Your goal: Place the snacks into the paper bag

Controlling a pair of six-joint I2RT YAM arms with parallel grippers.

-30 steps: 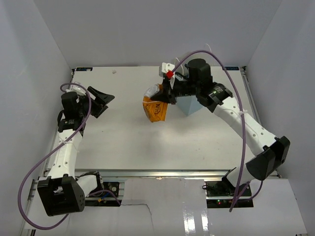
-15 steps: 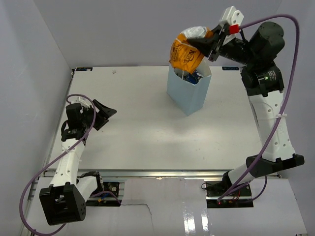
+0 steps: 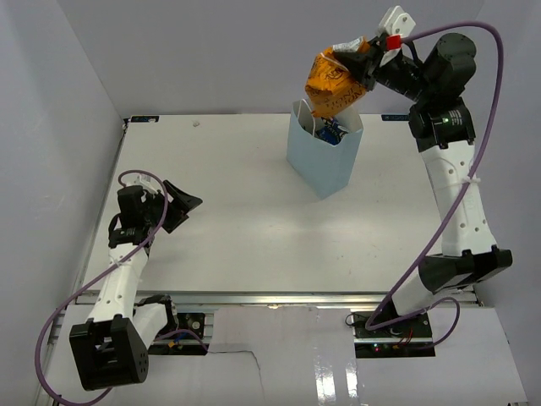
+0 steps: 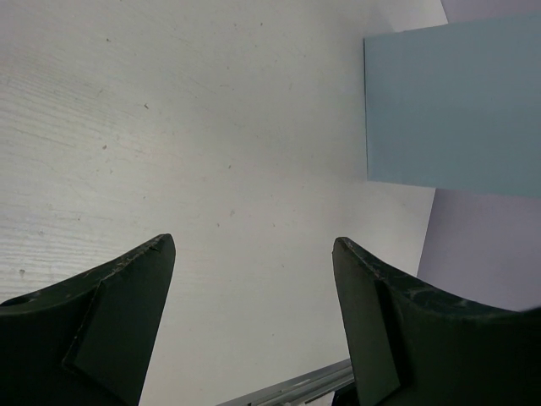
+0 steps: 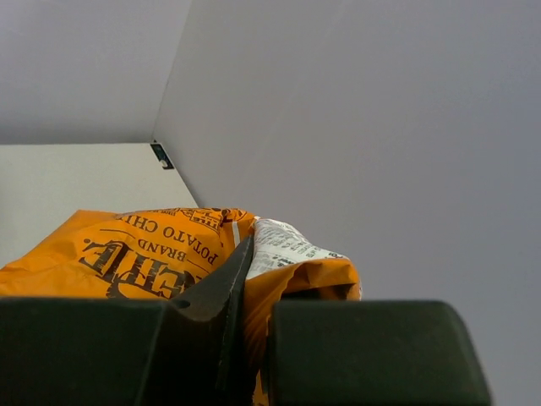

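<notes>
The light blue paper bag [image 3: 319, 156] stands upright at the back middle of the table, with blue and green packets [image 3: 330, 131] showing inside its mouth. My right gripper [image 3: 365, 64] is shut on the top of the orange chip bag [image 3: 331, 85] and holds it high, hanging just above the paper bag's mouth. The right wrist view shows the orange chip bag [image 5: 135, 249] pinched between my fingers [image 5: 211, 296]. My left gripper [image 3: 182, 201] is open and empty over the left side of the table. The paper bag's side [image 4: 452, 106] shows in the left wrist view.
White walls close in the table on the left, right and back. A metal rail [image 3: 270, 298] runs along the table's near edge. Purple cables [image 3: 439, 203] loop off both arms.
My right gripper has shifted the orange chip bag slightly right and over the paper bag's mouth. A second ago the chip bag was low, beside the paper bag. My left arm has drawn back a little.
</notes>
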